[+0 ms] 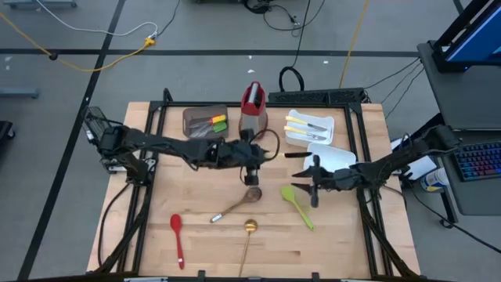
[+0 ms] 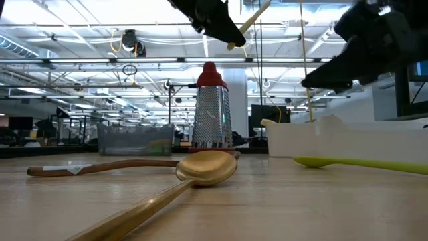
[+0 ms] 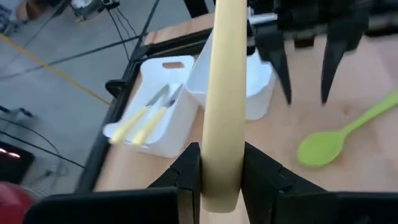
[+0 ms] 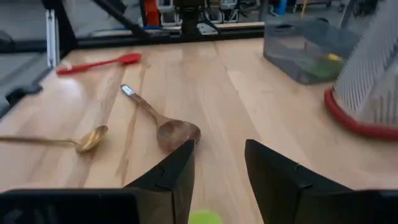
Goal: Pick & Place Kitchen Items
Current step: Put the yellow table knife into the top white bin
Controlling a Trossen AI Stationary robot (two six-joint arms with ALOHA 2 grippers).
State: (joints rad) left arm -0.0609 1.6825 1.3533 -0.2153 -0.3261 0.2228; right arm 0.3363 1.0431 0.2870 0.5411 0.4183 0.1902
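My left gripper (image 1: 251, 172) is over the table's middle, shut on a pale cream utensil handle (image 3: 227, 93), which also shows high in the low view (image 2: 251, 23). My right gripper (image 1: 314, 184) is open and empty just above the bowl end of a green spoon (image 1: 297, 205), which lies flat on the table. A wooden spoon (image 1: 235, 205), a gold long-handled spoon (image 1: 249, 229) and a red spatula (image 1: 178, 235) also lie flat on the table. Yellow-handled knives (image 1: 301, 125) lie in a white tray. My left gripper pinches the cream handle near one end (image 3: 221, 165) between its two fingers. A short stub shows behind the fingers, and the rest runs forward past them. The handle is lifted well clear of the table and slants upward in the low view (image 2: 235, 41). Its other end is a dark blade, pointing right in the high view.
A red-and-steel grater (image 1: 252, 106) stands upright at the far middle, with a brown bin (image 1: 205, 121) holding some utensils to its left. Two white trays (image 1: 311, 135) (image 1: 333, 160) sit at the far right. There is bare wood along the near edge.
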